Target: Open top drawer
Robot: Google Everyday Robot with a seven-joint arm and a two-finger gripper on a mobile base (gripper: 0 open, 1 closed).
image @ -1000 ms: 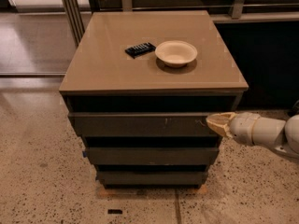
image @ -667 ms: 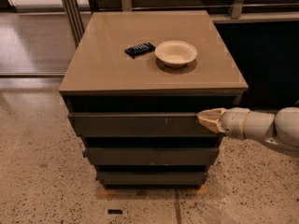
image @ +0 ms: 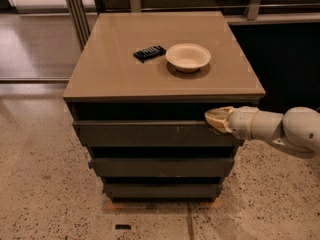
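The top drawer [image: 150, 133] is the widest of three dark grey handleless fronts under the tan cabinet top [image: 110, 74]. It has small pale scratch marks right of centre. Its front stands slightly out from the cabinet, with a dark gap above it. My gripper [image: 214, 119] comes in from the right on a white arm. Its pale tip sits at the top edge of the drawer front, near the right end, in the gap under the cabinet top.
A cream bowl [image: 188, 57] and a small black object [image: 149, 53] lie on the cabinet top. Two narrower drawer fronts [image: 162, 166] sit below the top drawer. A dark counter stands behind at right. Speckled floor [image: 45, 184] lies in front and to the left.
My gripper has moved left along the top edge of the top drawer front, further in from the right corner.
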